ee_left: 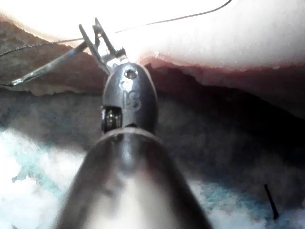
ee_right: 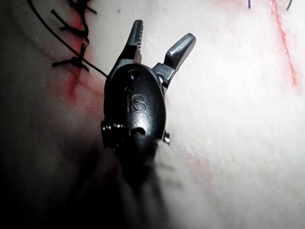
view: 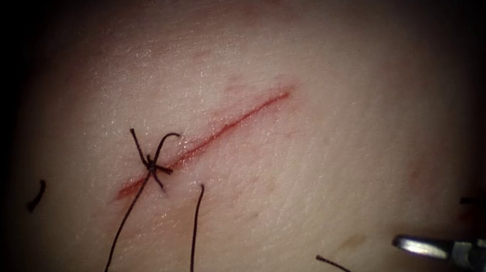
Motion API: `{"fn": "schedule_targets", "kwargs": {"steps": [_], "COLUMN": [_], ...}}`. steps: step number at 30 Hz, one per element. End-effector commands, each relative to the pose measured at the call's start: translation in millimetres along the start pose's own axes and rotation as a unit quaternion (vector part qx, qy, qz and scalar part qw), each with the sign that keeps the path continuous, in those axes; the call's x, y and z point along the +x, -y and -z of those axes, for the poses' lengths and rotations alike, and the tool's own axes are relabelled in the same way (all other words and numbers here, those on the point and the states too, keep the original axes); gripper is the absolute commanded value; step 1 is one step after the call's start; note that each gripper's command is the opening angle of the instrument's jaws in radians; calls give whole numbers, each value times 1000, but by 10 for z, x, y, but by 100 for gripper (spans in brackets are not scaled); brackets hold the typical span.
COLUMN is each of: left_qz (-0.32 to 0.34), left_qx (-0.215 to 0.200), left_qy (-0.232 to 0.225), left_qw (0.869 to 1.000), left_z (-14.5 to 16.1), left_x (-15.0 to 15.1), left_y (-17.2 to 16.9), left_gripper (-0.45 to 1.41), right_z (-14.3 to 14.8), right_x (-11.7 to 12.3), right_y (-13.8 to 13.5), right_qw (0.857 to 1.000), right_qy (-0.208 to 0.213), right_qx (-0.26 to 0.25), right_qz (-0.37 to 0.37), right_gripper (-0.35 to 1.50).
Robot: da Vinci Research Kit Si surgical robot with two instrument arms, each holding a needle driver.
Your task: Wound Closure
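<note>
Needle [ee_left: 45, 67] gripped by left tool [ee_left: 102, 40], right tool [ee_right: 159, 43] wide open, empty

Right tool [view: 416, 246]: shaft cut off by the endoscope view's lower right edge; one jaw shows.
Thread [view: 114, 250]: both long strands run off the lower edge left of centre; ends unseen.
Needle [ee_left: 50, 67]: grip point in the left tool [ee_left: 102, 38] blurred.

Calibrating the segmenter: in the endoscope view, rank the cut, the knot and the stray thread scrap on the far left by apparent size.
1. The cut, the longest by far.
2. The knot with its short ends.
3. The thread scrap, the smallest.

The right tool stands apart from all three.
</note>
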Motion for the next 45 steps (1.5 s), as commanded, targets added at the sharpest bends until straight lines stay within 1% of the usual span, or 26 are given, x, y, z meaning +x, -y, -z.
{"fn": "schedule_targets", "kwargs": {"steps": [1, 2, 4, 6, 9, 12, 13, 19, 22, 23, 25, 29, 30, 31, 32, 33, 34, 37, 40, 43, 45], "left_qz": [2, 1, -1, -1, -3, -3, -4, -6, -7, -8, -8, -9, -9, -9, -9, -10, -10, -10, -10, -11, -11], "left_qx": [4, 6, 13, 9, 5, 0, -1, -6, -9, -9, -10, -11, -12, -12, -13, -14, -15, -15, -15, -18, -19], "left_qy": [2, 4, 7, 3, -3, -9, -13, -15, -14, -15, -15, -13, -14, -15, -15, -16, -15, -16, -16, -16, -18], "left_qw": [1000, 1000, 1000, 1000, 1000, 1000, 1000, 1000, 1000, 1000, 1000, 1000, 1000, 1000, 1000, 1000, 1000, 1000, 1000, 1000, 1000], "left_z": [-1, -1, -3, -7, -14, -21, -24, -30, -31, -32, -32, -34, -35, -36, -36, -36, -37, -38, -39, -42, -47], "left_x": [-7, -7, -6, -4, -3, -2, -1, -1, -1, -1, -1, -1, -1, -1, 0, 0, 0, 0, 0, 0, 1], "left_y": [-9, -9, -13, -17, -27, -35, -40, -47, -50, -50, -51, -54, -54, -55, -56, -57, -57, -58, -58, -60, -63], "left_gripper": [-45, -45, -45, -45, -45, -45, -45, -45, -45, -45, -45, -45, -45, -45, -45, -45, -45, -45, -45, -45, -45], "right_z": [-9, -13, -29, -46, -81, -112, -133, -177, -191, -194, -200, -210, -212, -213, -212, -211, -207, -199, -191, -184, -177], "right_x": [-12, -14, -19, -26, -43, -60, -73, -101, -111, -113, -117, -119, -119, -119, -120, -120, -120, -120, -117, -110, -102], "right_y": [1, -2, -8, -13, -19, -23, -27, -37, -40, -40, -38, -33, -33, -32, -31, -30, -30, -30, -24, -9, 6], "right_qw": [1000, 1000, 999, 999, 996, 996, 995, 995, 995, 995, 995, 995, 995, 995, 995, 995, 995, 995, 995, 995, 994], "right_qy": [1, 3, 23, 29, 44, 53, 59, 57, 60, 59, 59, 55, 54, 55, 57, 59, 62, 67, 67, 61, 63], "right_qx": [-3, -7, -25, -34, -56, -52, -51, -44, -37, -32, -24, -18, -18, -17, -14, -10, -3, 2, 4, 13, 23], "right_qz": [-4, -9, 13, 24, 46, 56, 59, 66, 68, 69, 71, 75, 76, 76, 76, 77, 77, 77, 79, 83, 88], "right_gripper": [145, 142, 136, 135, 130, 126, 123, 113, 110, 106, 93, 85, 79, 69, 27, -23, -35, -35, -35, -35, -35]}}
